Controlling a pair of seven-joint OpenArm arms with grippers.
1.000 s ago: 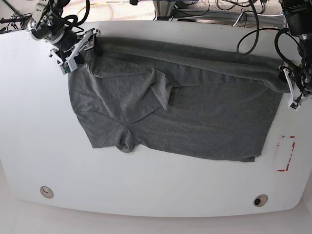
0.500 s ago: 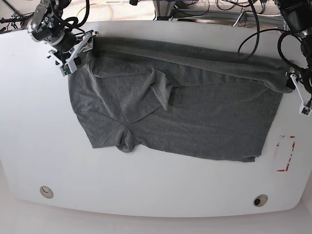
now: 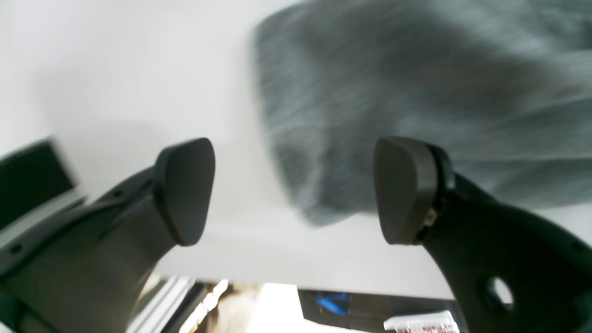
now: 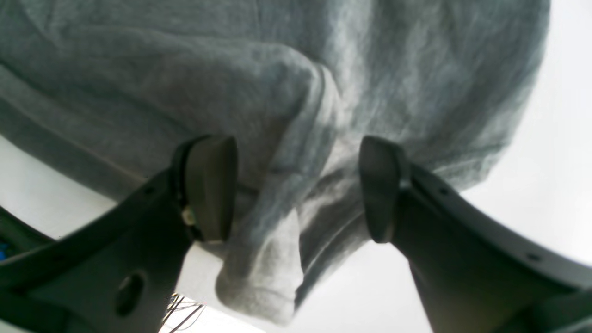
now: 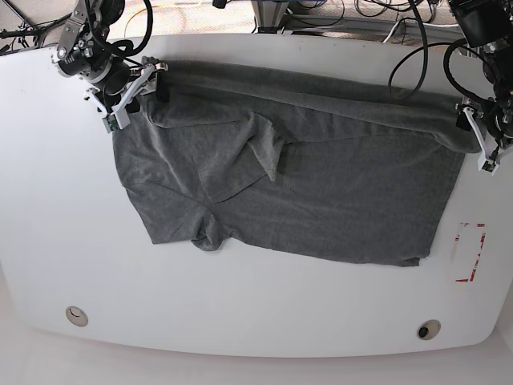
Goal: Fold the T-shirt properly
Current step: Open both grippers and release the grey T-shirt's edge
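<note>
lying across most of the white table (image 5: 48, 200), the t-shirt (image 5: 321, 192) is spread flat with its far edge rolled over in a long fold and one sleeve flap turned in near the middle. the biggest risk is at that far fold: if the two arms pull unevenly, the roll could twist or slide back, leaving a crooked crease. a second risk is the bunched corner at the near edge, which would probably get pressed into the fold rather than smoothed.

the right claw (image 4: 296, 189) is spread wide over a lump of cloth at the shirt's corner; cloth lies between the fingers but neither pad is pressing on it, so closing here could catch several layers at once, or only the loose tab hanging down. the left claw (image 3: 293, 189) is also spread, with the rounded end of the fold just beyond its tips and nothing held; a grab from there might miss the edge and close on bare table.

hard to make out: the left wrist view is blurred, so how near the tips are to the cloth is unclear. in the base view both claws are small and partly hidden by cables. the layers inside the roll cannot be counted.
</note>
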